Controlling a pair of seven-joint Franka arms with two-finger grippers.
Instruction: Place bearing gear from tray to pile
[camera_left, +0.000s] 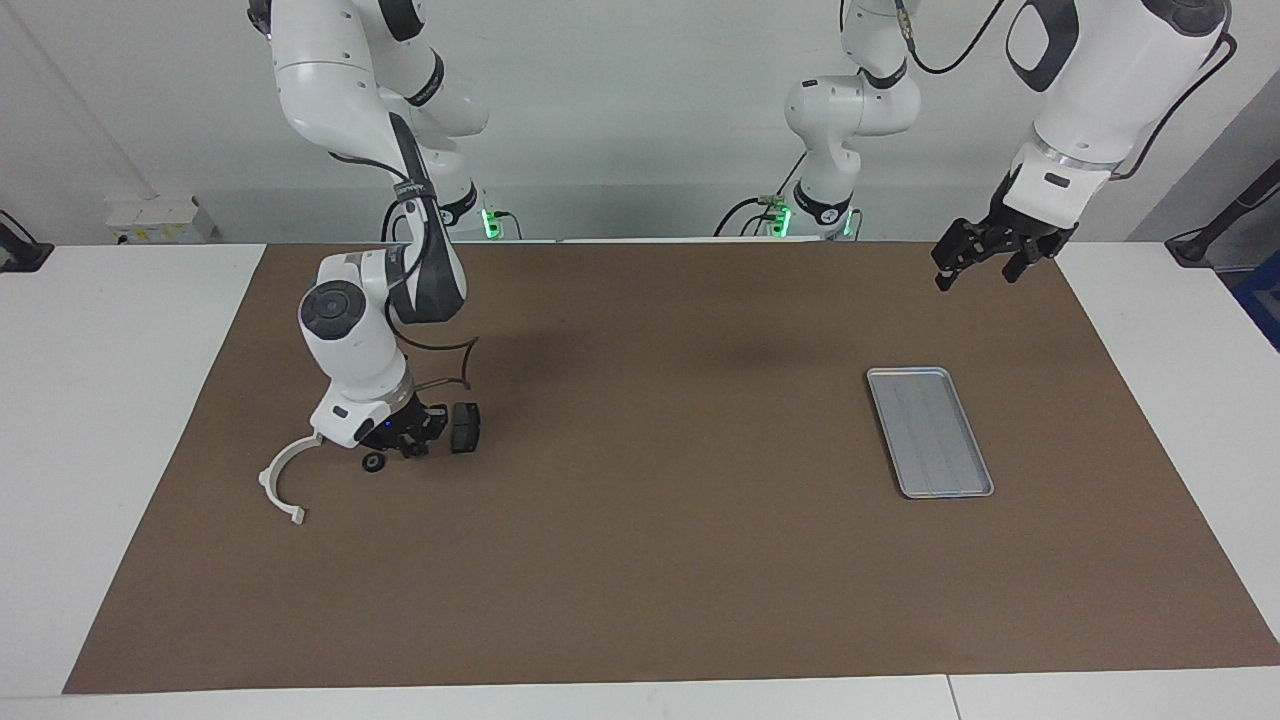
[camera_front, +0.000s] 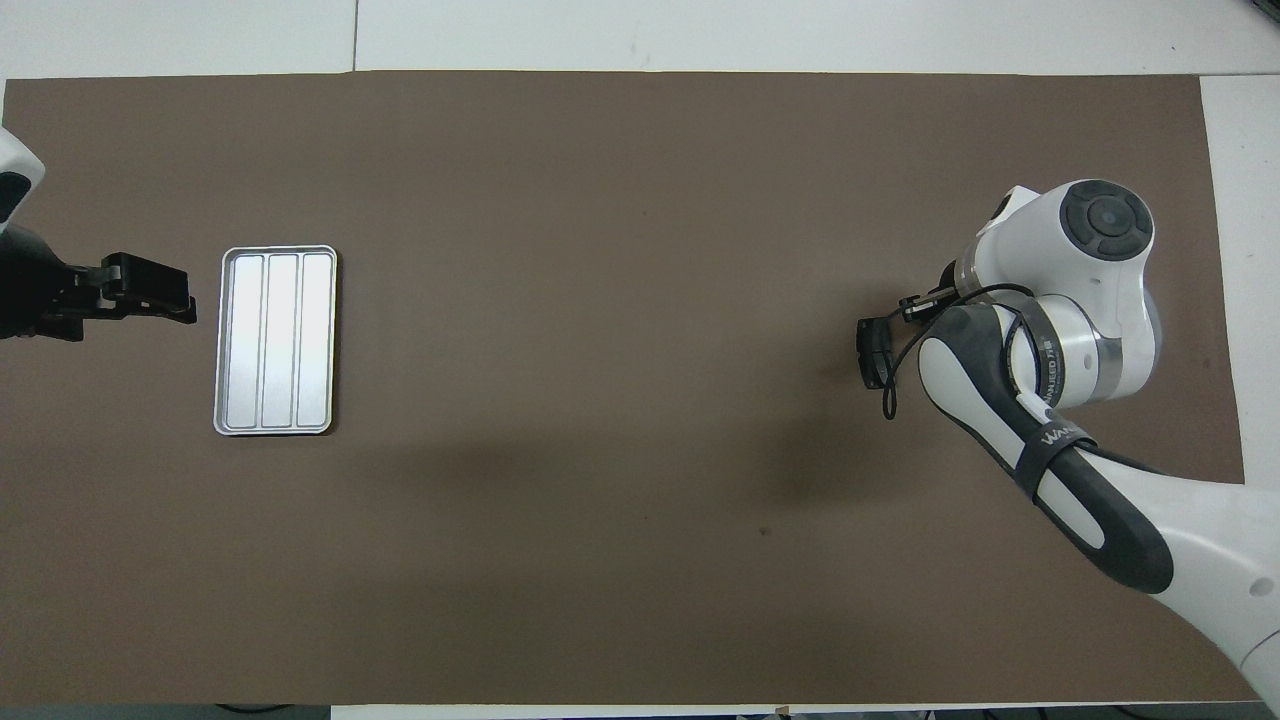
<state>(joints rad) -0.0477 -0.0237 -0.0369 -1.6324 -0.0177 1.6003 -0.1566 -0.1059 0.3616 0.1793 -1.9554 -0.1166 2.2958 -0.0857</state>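
One tray (camera_left: 930, 432) on the brown mat (camera_left: 650, 560), toward the left arm's end of the desk (camera_left: 110, 450); ridged silver floor bare, nothing in it. One small black bearing gear (camera_left: 374, 462) lies on the mat at the right arm's end, just beside the right gripper (camera_left: 412, 438) and between the white arc bracket (camera_left: 285, 480) and the gripper's own black wrist camera. Pile count in the facing view: one arc bracket plainly seen; anything more is hidden under the right arm. In the overhead view only that camera and its cable show past the arm, bracket and gear covered. Right gripper is low over the pile, close above the mat, next to the gear; whether its jaws are spread or closed, or on an item, cannot be told. Left gripper (camera_left: 985, 255) hangs high over the mat's edge near the tray, jaws spread apart, holding nothing. Two arms, two grippers, one gear.
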